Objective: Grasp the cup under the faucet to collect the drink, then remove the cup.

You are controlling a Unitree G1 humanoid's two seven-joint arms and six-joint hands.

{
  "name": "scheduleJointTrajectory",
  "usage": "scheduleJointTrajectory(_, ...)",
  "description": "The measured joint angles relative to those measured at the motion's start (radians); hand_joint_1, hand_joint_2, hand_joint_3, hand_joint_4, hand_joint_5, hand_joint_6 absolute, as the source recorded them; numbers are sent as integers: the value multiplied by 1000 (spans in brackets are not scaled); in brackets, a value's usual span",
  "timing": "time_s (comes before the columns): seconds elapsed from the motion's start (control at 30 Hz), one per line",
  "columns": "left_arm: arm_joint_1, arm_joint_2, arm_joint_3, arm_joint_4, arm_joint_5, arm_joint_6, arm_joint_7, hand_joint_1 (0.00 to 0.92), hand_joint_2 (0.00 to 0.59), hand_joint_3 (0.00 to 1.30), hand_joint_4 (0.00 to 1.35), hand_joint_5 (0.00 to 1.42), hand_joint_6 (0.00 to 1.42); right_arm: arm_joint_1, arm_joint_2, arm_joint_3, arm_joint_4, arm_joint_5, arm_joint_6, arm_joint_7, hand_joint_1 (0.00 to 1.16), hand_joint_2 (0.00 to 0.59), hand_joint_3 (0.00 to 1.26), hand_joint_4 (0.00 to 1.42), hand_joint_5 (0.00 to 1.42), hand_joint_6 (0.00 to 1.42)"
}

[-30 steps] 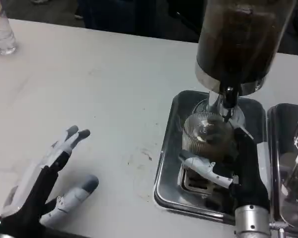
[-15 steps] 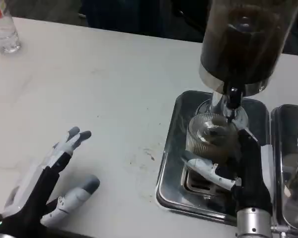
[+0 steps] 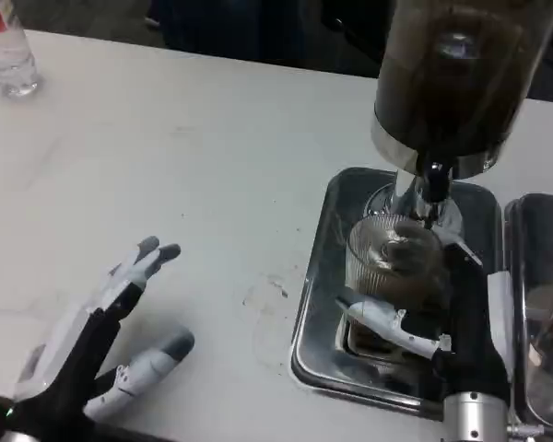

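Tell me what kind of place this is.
Likely a drink-serving counter: a tall beverage dispenser of dark liquid, a ribbed glass cup under its faucet, and a steel drip tray.

1. My one camera sits up on my head or chest and looks steeply down and forward over the white bench (image 3: 166,138).
2. It is close: my left robot hand (image 3: 101,341) lies at the lower left edge, my right robot hand (image 3: 424,313) at the lower right.
3. The dispenser (image 3: 452,74) is cut off at the top edge and a bottle (image 3: 9,55) at the far left corner.
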Motion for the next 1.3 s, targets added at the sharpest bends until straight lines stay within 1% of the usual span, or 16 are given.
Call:
scheduleJointTrajectory(0.13,-1,-1,-1,1,0,0,0,0,152,134,0,112,0,1,-1,-1,-1,0,0,0,1010,210,831,805,950,1249)
scheduleJointTrajectory(0.63,-22,-3,-5,9,0,0,0,0,152,134,0,115,0,36,-8,-4,-42,0,0,5,1006,212,834,823,962,1274)
scheduleJointTrajectory(0.8,-25,-3,-8,13,0,0,0,0,150,134,0,115,0,69,-11,-5,-87,1,0,17,1001,211,834,824,962,1278)
scheduleJointTrajectory(0.87,-25,-3,-8,14,0,0,0,0,149,134,0,115,0,97,-15,-5,-124,3,-1,29,999,195,834,824,962,1282)
scheduleJointTrajectory(1.03,-27,-3,-12,18,-1,-1,0,0,148,134,0,115,0,149,-23,-4,-175,2,-1,47,998,193,834,824,964,1285)
scheduleJointTrajectory(1.2,-27,-2,-15,19,0,-1,0,0,148,134,0,115,0,170,-23,-4,-208,2,-1,55,997,192,834,824,967,1287)
scheduleJointTrajectory(1.3,-27,0,-15,19,1,-2,0,0,148,134,0,115,0,194,-26,-3,-244,3,-1,74,997,192,834,824,968,1289)
